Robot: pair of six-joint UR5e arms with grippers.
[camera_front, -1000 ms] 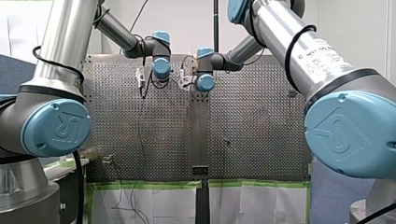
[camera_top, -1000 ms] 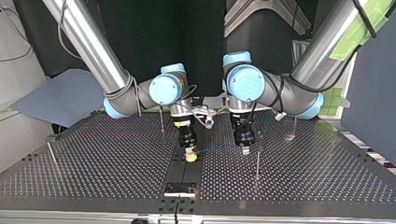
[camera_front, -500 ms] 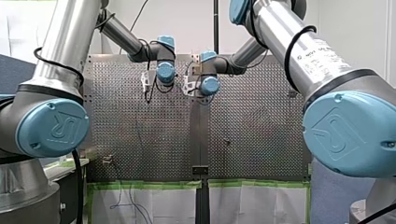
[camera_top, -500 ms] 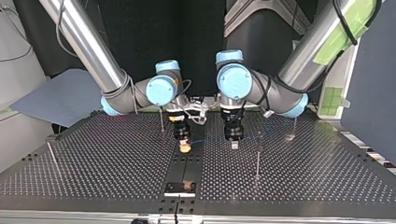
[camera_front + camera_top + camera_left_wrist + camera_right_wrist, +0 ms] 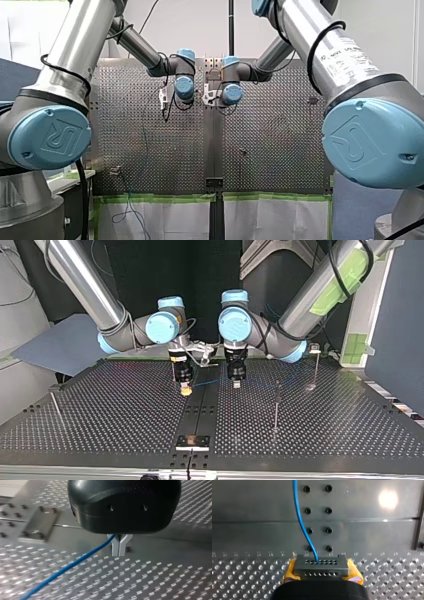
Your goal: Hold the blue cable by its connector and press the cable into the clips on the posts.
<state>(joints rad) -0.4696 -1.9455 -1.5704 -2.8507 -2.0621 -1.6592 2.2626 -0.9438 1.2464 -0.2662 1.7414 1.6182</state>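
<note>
Between the yellow pads [image 5: 290, 568] of my right gripper [image 5: 321, 568], the right wrist view alone shows what is held: a dark grey connector [image 5: 321, 565] with rows of small holes. It is clamped from both sides, and the blue cable [image 5: 300, 517] leaves its face and runs ahead over the perforated table [image 5: 249, 580]. Only the left wrist view shows my left gripper [image 5: 119, 552] closely: its pale metal fingers [image 5: 115, 547] are pressed together and the cable passes into the fork where they meet, so this claw is clenched on the cable itself. The top view adds the layout. The cable spans the short gap between the two grippers near the table's centre seam, with my left gripper at 3 o'clock of my right one. A near post [image 5: 276, 407] stands at 4 o'clock of my left gripper and a far post [image 5: 315, 365] farther out at 3 o'clock. The front view shows slack cable trailing toward 7 o'clock from my left wrist and hanging over the table's near edge. Compared with a second ago, both grippers have travelled toward 11 o'clock in the top view, away from the small metal plate [image 5: 192, 441] at 6 o'clock.
</note>
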